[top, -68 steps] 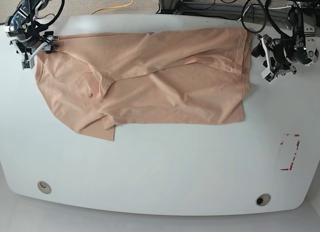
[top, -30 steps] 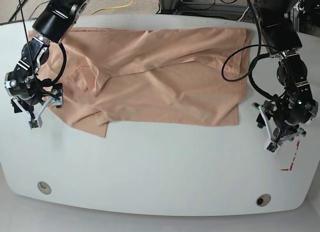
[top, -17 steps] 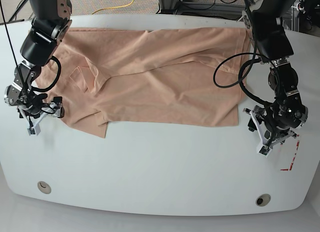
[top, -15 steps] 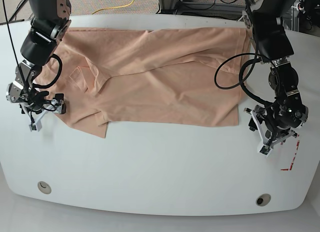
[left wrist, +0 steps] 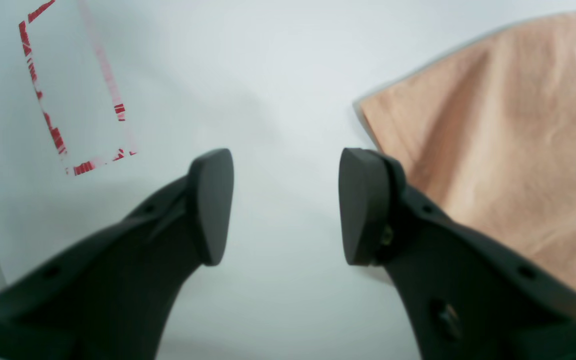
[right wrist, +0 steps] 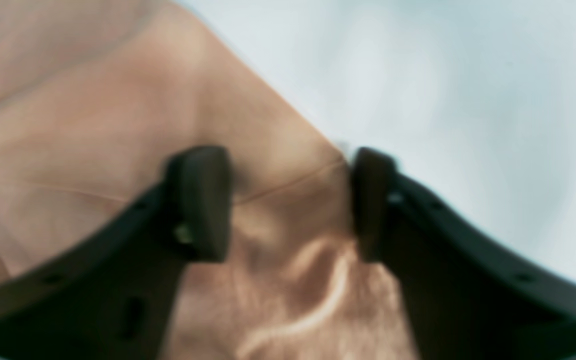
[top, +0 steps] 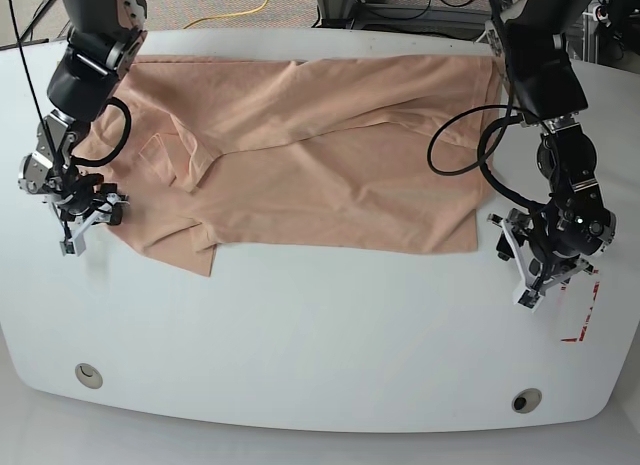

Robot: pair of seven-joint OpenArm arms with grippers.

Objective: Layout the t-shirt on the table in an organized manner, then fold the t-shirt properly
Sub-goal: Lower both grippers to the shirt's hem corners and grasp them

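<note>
The right gripper's (right wrist: 288,205) jaws stood wide astride the t-shirt's (right wrist: 288,175) edge; closing shallowly risked slippage. The left gripper's (left wrist: 286,207) gaped beside it.

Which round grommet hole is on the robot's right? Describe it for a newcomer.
Find the white table in the base view. Near its bottom edge, the grommet hole sits at left; unlike its twin, it has no red tape above it.
</note>
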